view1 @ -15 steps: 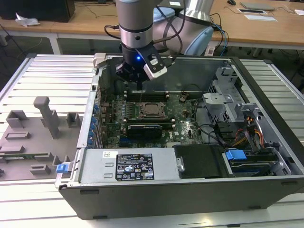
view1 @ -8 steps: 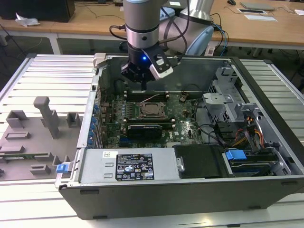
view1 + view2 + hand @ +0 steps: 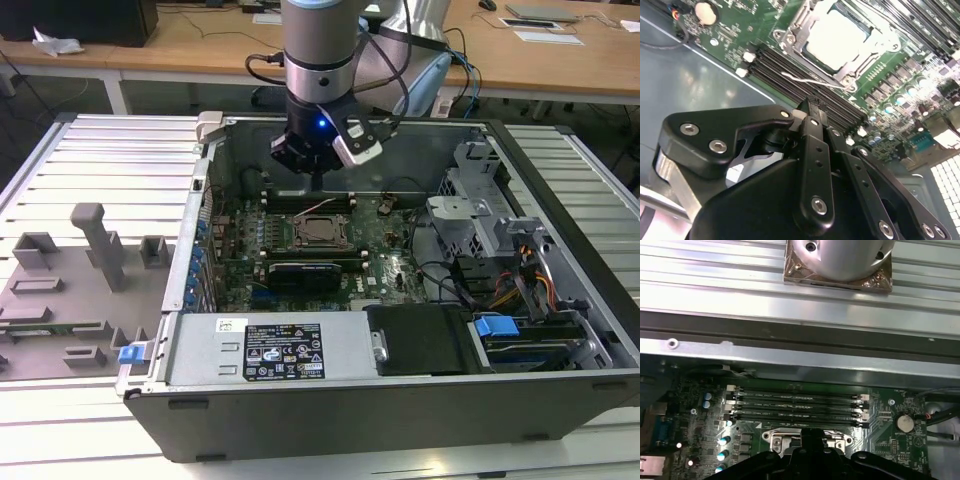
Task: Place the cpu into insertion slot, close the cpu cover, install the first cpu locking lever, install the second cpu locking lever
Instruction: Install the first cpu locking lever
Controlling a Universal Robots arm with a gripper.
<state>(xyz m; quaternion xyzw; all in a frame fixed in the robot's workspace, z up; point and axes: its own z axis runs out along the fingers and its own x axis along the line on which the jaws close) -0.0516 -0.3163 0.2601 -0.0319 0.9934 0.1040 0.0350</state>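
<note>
The cpu (image 3: 835, 37) lies flat in the insertion slot (image 3: 322, 232), its pale silver top showing through the window of the cpu cover (image 3: 799, 36), which lies down over it. A thin wire locking lever (image 3: 810, 80) stands out loose beside the socket, on the side nearest the fingers. My gripper (image 3: 812, 106) hangs just above the memory slots next to the socket, fingers pressed together with nothing between them. In the exterior view the gripper (image 3: 316, 180) is just behind the socket. In the first wrist view the black fingers (image 3: 812, 440) cover part of the socket rim (image 3: 775, 437).
The open computer case (image 3: 400, 400) walls in the motherboard. Memory slots (image 3: 797, 407) run beside the socket, a long black card (image 3: 315, 272) lies in front of it. A drive cage (image 3: 480, 200) and cables stand at the exterior view's right, a grey fixture plate (image 3: 80, 280) at its left.
</note>
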